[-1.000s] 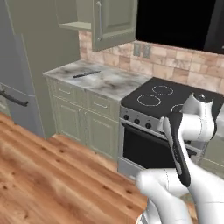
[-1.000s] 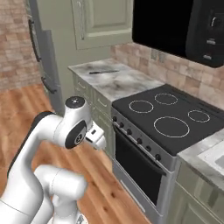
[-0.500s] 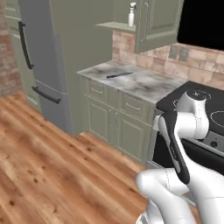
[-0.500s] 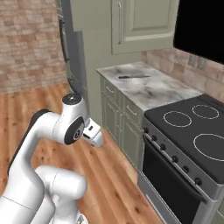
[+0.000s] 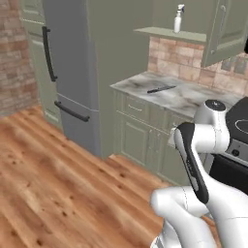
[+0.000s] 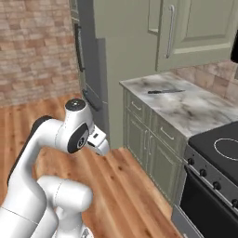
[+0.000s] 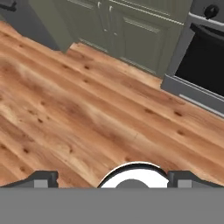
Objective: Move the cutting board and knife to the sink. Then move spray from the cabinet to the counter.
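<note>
The spray (image 5: 178, 18), a slim white bottle, stands on the open shelf of the sage-green cabinet (image 5: 170, 33). The knife (image 5: 161, 89) lies flat on the marble counter (image 5: 190, 100); from the other side the knife (image 6: 165, 91) rests near the back of the counter (image 6: 190, 107). My gripper (image 6: 102, 147) hangs low in front of the base, well away from the counter, pointing down at the wooden floor. In the hand view the gripper (image 7: 113, 178) stands open, its fingertips (image 7: 42, 178) wide apart with nothing between them. The cutting board and the sink are out of view.
A tall grey fridge (image 5: 72, 72) stands left of the counter. The black stovetop (image 6: 218, 146) and oven (image 7: 205, 65) sit to the right. Sage-green lower cabinet doors (image 7: 131, 30) face the open wooden floor (image 5: 53, 184).
The whole picture has shifted: the base has turned to the left, bringing the fridge and the shelf with the spray into view. The arm's pose and open gripper look unchanged.
</note>
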